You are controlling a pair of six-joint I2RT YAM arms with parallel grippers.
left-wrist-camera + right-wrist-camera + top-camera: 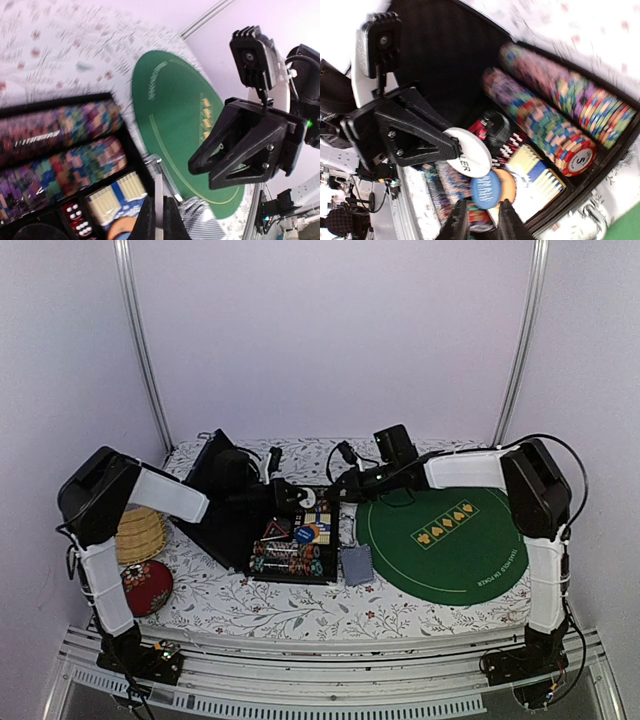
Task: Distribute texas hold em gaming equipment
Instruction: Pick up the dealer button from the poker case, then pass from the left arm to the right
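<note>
The open black case (236, 540) holds rows of striped poker chips (285, 560), a blue button disc (485, 190) and an orange disc (507, 184) under it. My left gripper (159, 200) is shut on the white dealer button (468, 152), held edge-on above the case; the button also shows in the top view (312, 498). My right gripper (479, 220) is open and empty, just above the blue disc and facing the left gripper (452, 147). A grey-blue cloth lies on the table beside the case.
The green felt mat (445, 540) lies right of the case. The case lid (215, 490) stands open at the back left. A red round pouch (147, 586) and a yellow woven object (138, 535) sit far left. Dice (75, 217) and a yellow-blue box (117, 197) lie in the case.
</note>
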